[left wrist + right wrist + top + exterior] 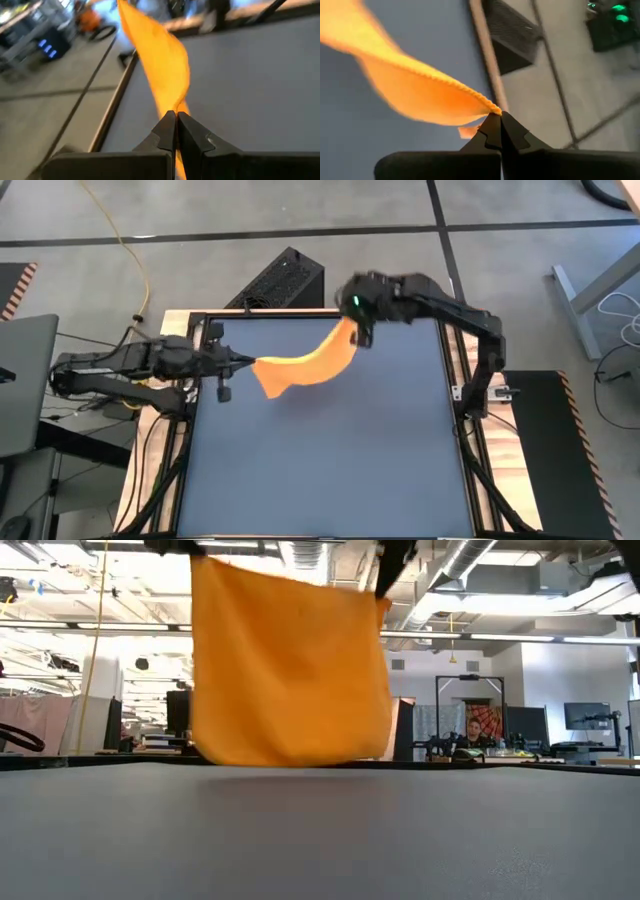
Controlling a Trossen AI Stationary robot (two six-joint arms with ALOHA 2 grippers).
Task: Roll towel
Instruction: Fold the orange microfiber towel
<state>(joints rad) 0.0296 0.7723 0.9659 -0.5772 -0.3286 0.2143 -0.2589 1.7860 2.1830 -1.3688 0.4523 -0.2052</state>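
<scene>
The towel [305, 363], an orange-yellow cloth, is held up in the air above the far half of the dark blue surface [330, 460], stretched between the two hands. One corner is pinched by the left hand [250, 361], whose fingers are pressed together on the fabric near the surface's left edge; in the left wrist view the cloth [160, 70] is seen emerging from between the closed fingertips of that hand [176, 117] and running away toward the far rim. The opposite corner is clamped by the right hand [358, 330], positioned near the far edge of the surface, and in the right wrist view the hemmed edge of the towel [420, 95] is gripped at the tips of that hand [497, 117], which are likewise closed. In the low view the towel [290, 665] is seen hanging as a broad sheet, its lower edge close to the surface [320, 830]; whether contact is made cannot be told. A black box [280, 280] is seen on the floor beyond the far edge.
</scene>
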